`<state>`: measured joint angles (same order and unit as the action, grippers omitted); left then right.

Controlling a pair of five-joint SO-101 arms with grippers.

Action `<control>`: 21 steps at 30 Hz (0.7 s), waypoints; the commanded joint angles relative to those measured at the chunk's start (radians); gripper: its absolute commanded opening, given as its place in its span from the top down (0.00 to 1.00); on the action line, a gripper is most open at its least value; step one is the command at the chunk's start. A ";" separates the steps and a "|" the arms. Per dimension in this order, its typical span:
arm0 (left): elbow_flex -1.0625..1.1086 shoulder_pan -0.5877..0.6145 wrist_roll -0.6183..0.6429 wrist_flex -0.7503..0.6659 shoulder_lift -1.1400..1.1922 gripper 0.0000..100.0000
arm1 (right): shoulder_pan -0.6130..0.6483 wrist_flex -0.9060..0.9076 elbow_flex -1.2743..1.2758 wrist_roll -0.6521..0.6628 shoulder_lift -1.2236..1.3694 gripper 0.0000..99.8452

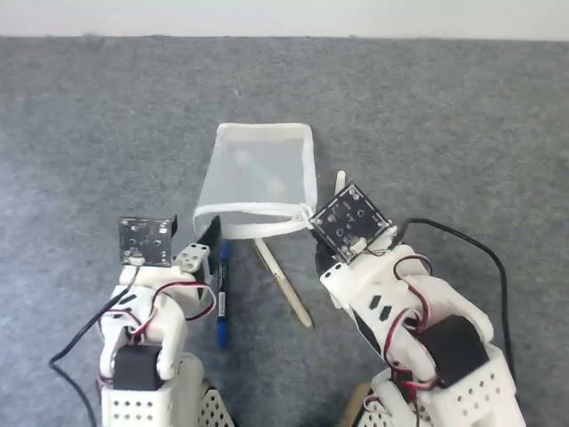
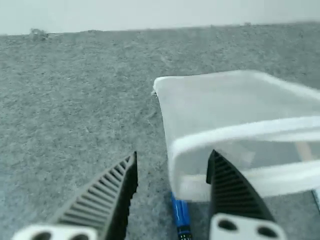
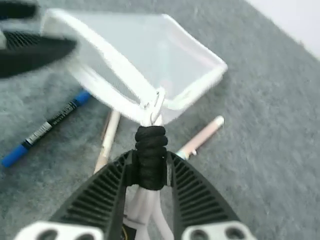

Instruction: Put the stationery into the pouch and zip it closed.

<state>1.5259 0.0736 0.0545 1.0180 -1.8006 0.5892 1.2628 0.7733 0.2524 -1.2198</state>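
The pouch lies about mid-counter with its mouth open toward the near edge, where both arms stand. The right gripper has its fingers clamped on the black cord pull at the mouth's right corner, lifting the rim. The left gripper hovers at the mouth's left corner with its fingers apart and nothing held.

The loading step looks barely begun. A blue pen lies on the counter just in front of the mouth, under the left gripper. A beige pen lies slantwise with its far end at the rim. A third pen rests beside the pouch's right side. Whether anything is already inside, I cannot tell through the fabric.

The next move likely falls to the left gripper: close on the rim at the mouth's left corner and hold it.

The sagging rim sits close to one left finger and could snag. The beige pen, lying in front of the opening, may get pushed aside.
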 commanded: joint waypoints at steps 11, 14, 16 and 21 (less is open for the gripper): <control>-0.015 -0.009 -0.020 -0.025 -0.015 0.79 | 0.179 0.045 -0.071 0.017 -0.245 0.99; -0.015 -0.012 -0.020 -0.025 -0.015 0.83 | 0.197 0.062 -0.069 0.017 -0.254 0.99; -0.016 -0.015 -0.020 -0.025 -0.017 0.87 | 0.197 0.059 -0.057 0.017 -0.255 0.99; -0.022 -0.015 -0.020 -0.025 -0.018 0.95 | 0.197 0.053 -0.026 0.017 -0.257 0.99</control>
<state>1.5259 0.0598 0.0453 1.0180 -1.8006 0.7733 1.3226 0.7626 0.2555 -1.4576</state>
